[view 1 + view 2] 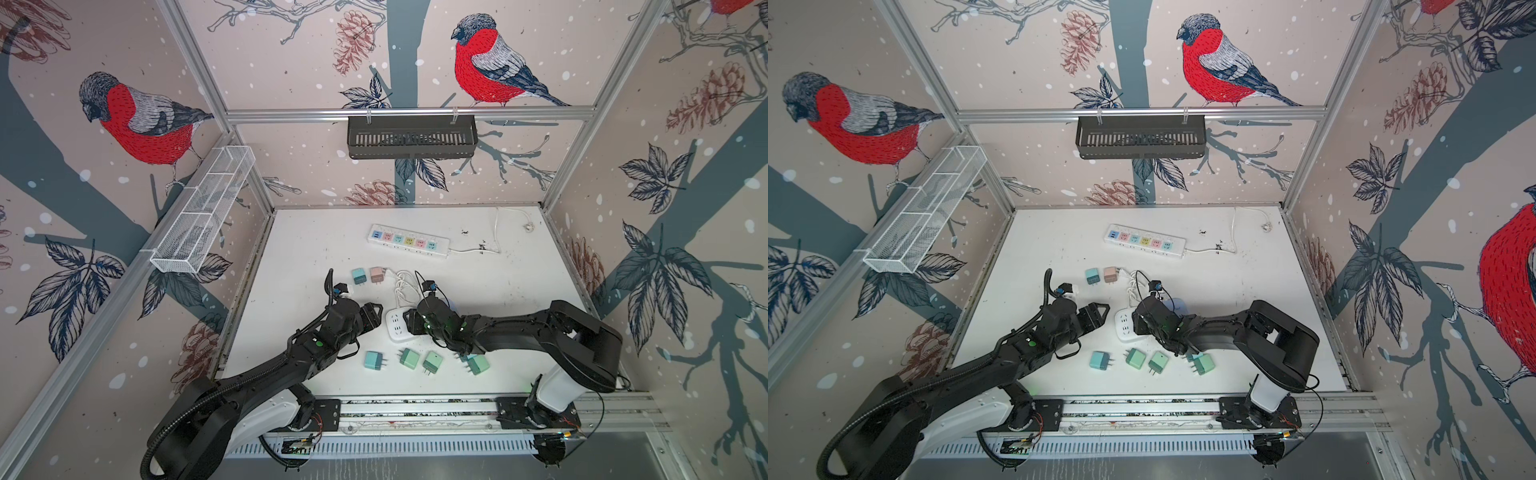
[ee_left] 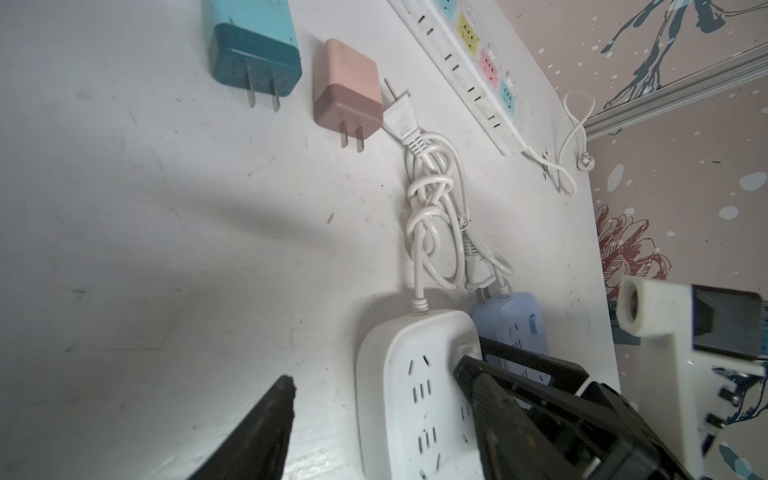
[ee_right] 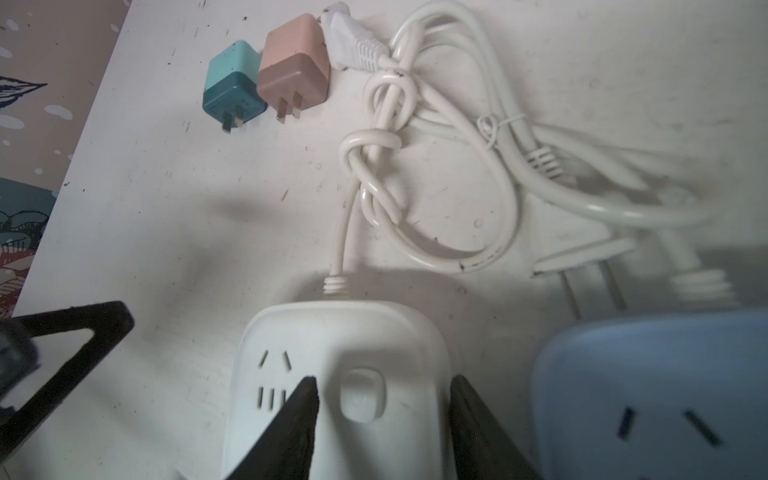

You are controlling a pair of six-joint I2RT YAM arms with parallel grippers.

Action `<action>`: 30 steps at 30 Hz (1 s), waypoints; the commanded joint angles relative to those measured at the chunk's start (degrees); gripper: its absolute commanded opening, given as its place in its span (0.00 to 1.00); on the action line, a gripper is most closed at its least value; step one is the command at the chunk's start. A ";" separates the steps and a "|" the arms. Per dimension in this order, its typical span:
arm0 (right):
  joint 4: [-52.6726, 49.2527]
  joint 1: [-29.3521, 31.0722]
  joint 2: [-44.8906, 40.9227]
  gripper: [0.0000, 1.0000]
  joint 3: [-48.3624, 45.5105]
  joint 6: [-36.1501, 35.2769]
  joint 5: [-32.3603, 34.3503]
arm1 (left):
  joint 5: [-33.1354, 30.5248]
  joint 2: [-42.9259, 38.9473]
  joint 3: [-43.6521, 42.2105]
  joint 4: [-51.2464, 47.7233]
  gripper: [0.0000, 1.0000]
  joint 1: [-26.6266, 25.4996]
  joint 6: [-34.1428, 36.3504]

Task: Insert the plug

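1. The table (image 1: pixel 519 299) is crowded. A long power strip (image 1: pixel 409 241) sits at the far side, well apart from the action, and both arms meet mid-table.
2. Between them lies the white socket block (image 1: pixel 398 327), its long axis running away from the robot with the cord end farthest off.
3. The right gripper (image 3: pixel 382 382) hangs over the block's button, jaws apart on either side of it. Whether they bear on the block cannot be told.
4. The left gripper (image 1: pixel 372 318) sits just beside the block's other flank, spread and empty.
5. No plug is held. The row of plugs (image 1: pixel 433 362) lies nearer the robot than both grippers.
6. The teal plug (image 1: pixel 374 360) lies flat, closest to the left gripper, with its prongs pointing toward the right arm's side.
7. The left arm looks better placed to fetch it, and the prongs would then need tipping down into the upward-facing sockets.
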 commanded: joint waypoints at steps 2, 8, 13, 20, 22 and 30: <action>1.23 2.90 -0.47 0.52 -1.42 3.15 3.86 | 0.38 0.48 -1.92 5.21 0.70 -0.29 -1.96; 3.81 5.56 -0.91 0.50 -4.27 6.74 6.17 | 1.34 1.98 -2.18 6.81 0.69 -0.77 -1.22; 4.10 6.08 -3.28 0.53 -5.56 7.33 8.48 | 1.21 3.95 -0.77 6.56 0.69 -1.18 0.69; 2.34 3.31 -8.39 0.68 -4.56 4.27 9.72 | 0.94 6.81 1.16 7.10 0.69 -1.18 2.56; 1.38 1.77 -7.64 0.69 -2.95 2.95 9.46 | 0.64 7.89 1.94 7.09 0.69 -1.18 3.18; -5.33 -7.19 1.47 0.67 9.41 -3.16 6.27 | 2.11 12.01 3.87 9.82 0.69 -1.13 6.01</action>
